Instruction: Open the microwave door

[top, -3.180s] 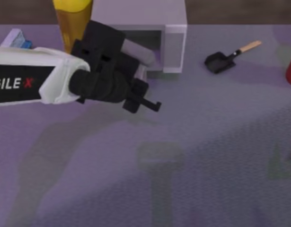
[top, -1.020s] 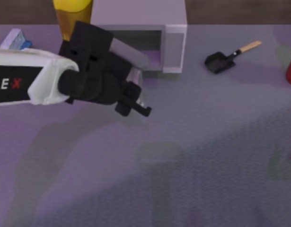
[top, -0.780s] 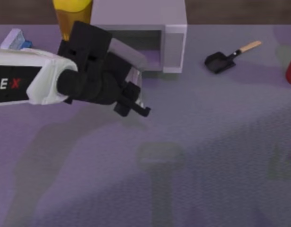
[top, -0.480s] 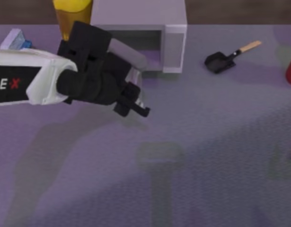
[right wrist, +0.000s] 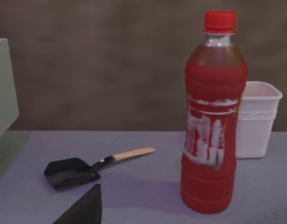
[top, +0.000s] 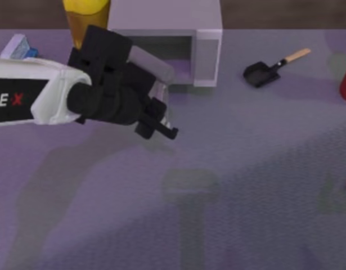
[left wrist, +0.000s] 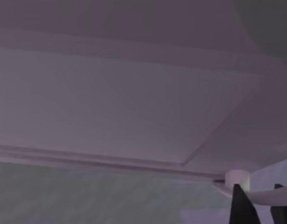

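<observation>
A purple-grey bench (top: 246, 185) fills the top view, with a dark brown wall behind its far edge. The microwave (top: 178, 17) stands at the far edge, a little left of the middle, its cavity exposed beside the plain control strip on its right front. The microwave door (top: 156, 64) is swung out toward the near side from its left hinge, mostly hidden under the arm.

The left tool (top: 161, 121) sits at the door's free edge, just in front of the microwave. In the left wrist view its dark fingertips (left wrist: 240, 205) stand slightly apart with the door's pale rim between them, so it looks to be pinching the door edge. That view is otherwise filled by the door's window panel. The right tool is out of sight in the top view; only a dark tip shows in the right wrist view, and I cannot tell whether it is spread or closed.

A yellow container (top: 85, 17) stands left of the microwave. A small black shovel (top: 263, 72) with a wooden handle lies to the right, and farther right a red bottle (right wrist: 213, 116) stands beside a white tub (right wrist: 255, 119).

Compared with three seconds ago, the left tool has drawn toward the left and the door stands wider; over the last half second almost nothing has shifted.
</observation>
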Available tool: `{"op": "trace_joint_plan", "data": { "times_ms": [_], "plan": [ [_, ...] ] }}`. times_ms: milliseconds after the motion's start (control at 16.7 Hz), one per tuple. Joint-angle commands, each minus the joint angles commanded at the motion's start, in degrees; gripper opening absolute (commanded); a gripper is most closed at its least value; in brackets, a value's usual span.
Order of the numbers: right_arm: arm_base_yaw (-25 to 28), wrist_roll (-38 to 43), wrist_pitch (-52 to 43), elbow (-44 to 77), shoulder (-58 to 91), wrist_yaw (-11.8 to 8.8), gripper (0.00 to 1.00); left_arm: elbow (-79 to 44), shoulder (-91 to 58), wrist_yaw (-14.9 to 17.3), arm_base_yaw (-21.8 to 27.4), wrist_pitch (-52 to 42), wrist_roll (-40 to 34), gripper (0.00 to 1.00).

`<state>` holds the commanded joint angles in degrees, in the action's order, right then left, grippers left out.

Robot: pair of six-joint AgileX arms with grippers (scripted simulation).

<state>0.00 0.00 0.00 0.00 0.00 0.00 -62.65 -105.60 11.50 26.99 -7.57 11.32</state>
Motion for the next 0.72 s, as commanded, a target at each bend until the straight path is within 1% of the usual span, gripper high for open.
{"op": "trace_joint_plan", "data": {
  "times_ms": [480, 540, 720],
  "plan": [
    [0.0, 0.0, 0.0, 0.0, 0.0, 0.0, 1.0, 0.0, 0.0, 0.0, 0.0, 0.0, 0.0, 0.0],
    [0.0, 0.0, 0.0, 0.0, 0.0, 0.0, 1.0, 0.1, 0.0, 0.5, 0.4, 0.0, -0.3, 0.0],
    [0.0, 0.0, 0.0, 0.0, 0.0, 0.0, 1.0, 0.5, 0.2, 1.3, -0.3, -0.3, 1.2, 0.0]
  ]
}}
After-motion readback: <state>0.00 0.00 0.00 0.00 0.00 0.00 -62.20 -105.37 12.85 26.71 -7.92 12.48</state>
